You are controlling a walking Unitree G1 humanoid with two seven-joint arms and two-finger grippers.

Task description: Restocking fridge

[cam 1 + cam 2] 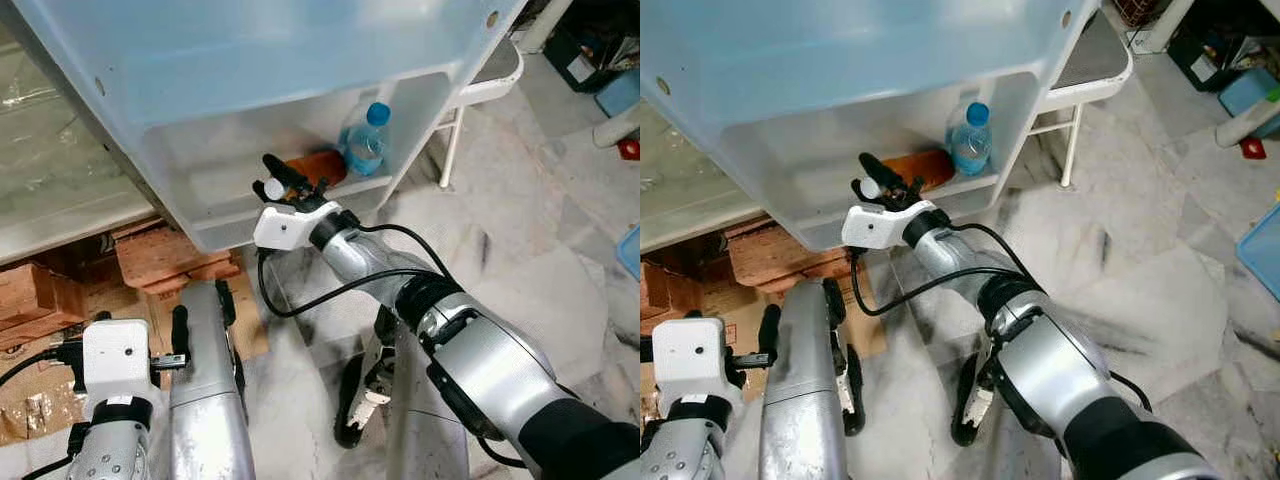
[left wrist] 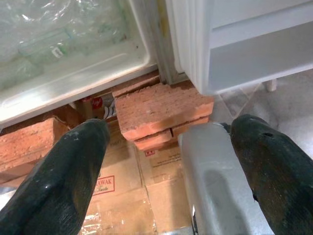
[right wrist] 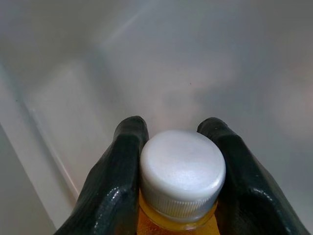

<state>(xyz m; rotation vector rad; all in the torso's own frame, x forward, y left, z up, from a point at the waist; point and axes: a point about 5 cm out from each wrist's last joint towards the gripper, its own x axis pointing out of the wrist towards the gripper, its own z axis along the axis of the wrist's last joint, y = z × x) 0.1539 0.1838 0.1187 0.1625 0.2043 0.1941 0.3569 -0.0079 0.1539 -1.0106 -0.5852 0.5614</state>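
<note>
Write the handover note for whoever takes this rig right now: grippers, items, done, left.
Right gripper: shut on the white-capped orange bottle, holding it at the fridge door shelf.
Left gripper: open and low, near the bricks under the fridge.
Done: the blue-capped water bottle already stands in that door shelf.
Left: set the orange bottle down beside the water bottle, release, pull the arm back.

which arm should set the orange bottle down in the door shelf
Right. The right gripper is shut on the orange bottle at the door shelf, beside the water bottle. The left gripper hangs low by the bricks.
</note>
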